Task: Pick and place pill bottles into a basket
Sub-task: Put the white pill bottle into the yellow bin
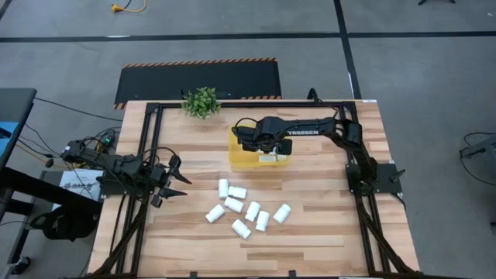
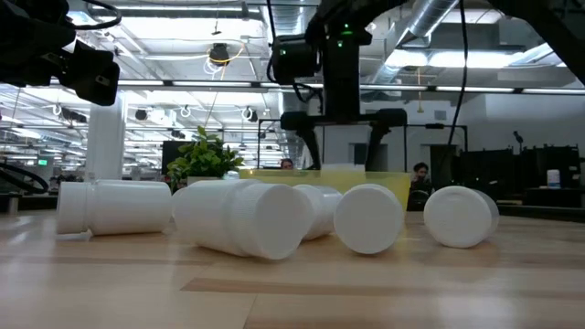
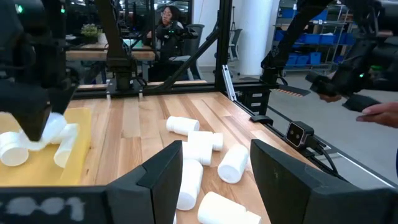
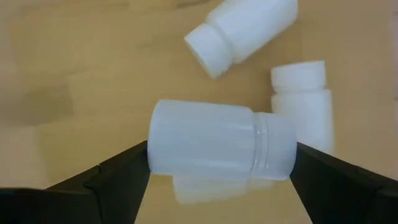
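Basket (image 1: pixel 246 159) behind loose pill bottles (image 1: pixel 242 209); plant (image 1: pixel 201 101) behind basket; roughly three bottles inside.

— Where do the cameras sit?
— One hangs overhead, facing straight down on the whole surface (image 1: pixel 310 232). One rests at surface level, close to the pill bottles (image 2: pixel 239 217), facing the room.
— And the wrists?
— Left looks across at bottles and basket (image 3: pixel 74 149); right peers down into the basket, very close.
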Controlling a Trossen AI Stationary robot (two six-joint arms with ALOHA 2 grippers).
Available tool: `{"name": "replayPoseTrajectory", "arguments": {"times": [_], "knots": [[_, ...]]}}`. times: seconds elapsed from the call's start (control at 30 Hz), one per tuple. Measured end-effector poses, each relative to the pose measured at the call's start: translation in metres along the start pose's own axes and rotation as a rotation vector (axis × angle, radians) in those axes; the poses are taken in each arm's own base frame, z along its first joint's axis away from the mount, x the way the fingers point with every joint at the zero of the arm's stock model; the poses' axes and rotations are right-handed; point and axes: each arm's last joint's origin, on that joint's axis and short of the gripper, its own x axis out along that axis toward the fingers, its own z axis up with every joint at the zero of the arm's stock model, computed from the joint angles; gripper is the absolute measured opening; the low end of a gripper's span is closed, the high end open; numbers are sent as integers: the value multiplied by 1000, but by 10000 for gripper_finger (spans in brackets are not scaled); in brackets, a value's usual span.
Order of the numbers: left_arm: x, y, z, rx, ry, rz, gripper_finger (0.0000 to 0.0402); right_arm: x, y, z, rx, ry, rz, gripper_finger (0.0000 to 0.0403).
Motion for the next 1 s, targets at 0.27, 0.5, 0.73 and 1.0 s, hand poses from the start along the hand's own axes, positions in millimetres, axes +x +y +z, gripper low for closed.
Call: {"name": "replayPoseTrajectory", "arguments": {"times": [0.27,0.5,0.73,1.0], "knots": [[0,0,0,0,0,1,177,19,-3,8,-8,-11,0,357],[0,0,0,0,0,0,177,23,-3,6,-14,-11,16,362],[0,0,0,0,0,0,177,23,-3,9,-7,-10,16,397],[0,0,0,0,0,0,177,-8,-2,8,-119,7,-19,399]]}}
